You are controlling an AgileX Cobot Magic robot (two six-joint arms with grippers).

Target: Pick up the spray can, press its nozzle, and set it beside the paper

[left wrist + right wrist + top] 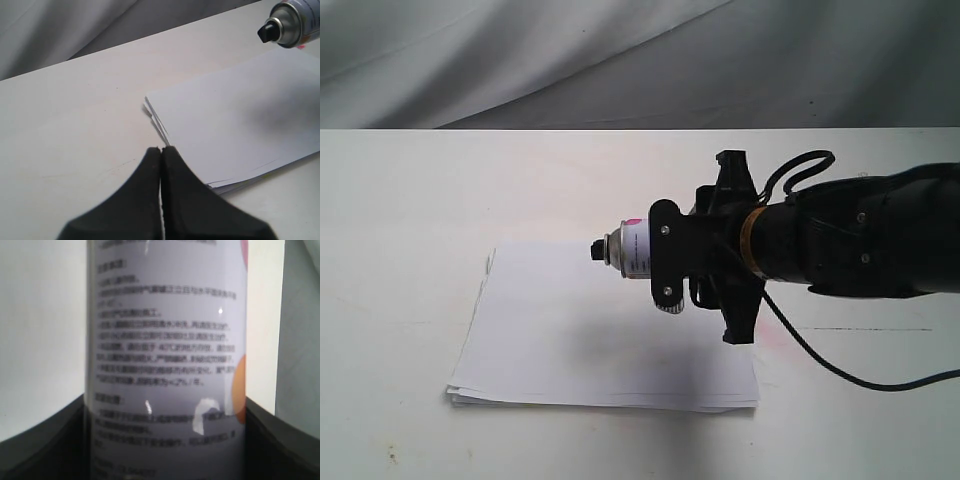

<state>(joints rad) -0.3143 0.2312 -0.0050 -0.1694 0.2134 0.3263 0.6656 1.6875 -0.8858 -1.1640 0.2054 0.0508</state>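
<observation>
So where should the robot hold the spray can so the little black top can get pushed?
Around its round middle, coming in from the side, the way the right gripper has the spray can now. The can lies sideways above the paper. With the jaws on the smooth body, the nozzle sticks out free at the end.

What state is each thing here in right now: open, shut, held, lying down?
spray can: held sideways in the air above the paper
nozzle: nothing pressing it
paper: lying flat on the table, sheets slightly fanned
right gripper: shut on the spray can
left gripper: shut, empty
</observation>
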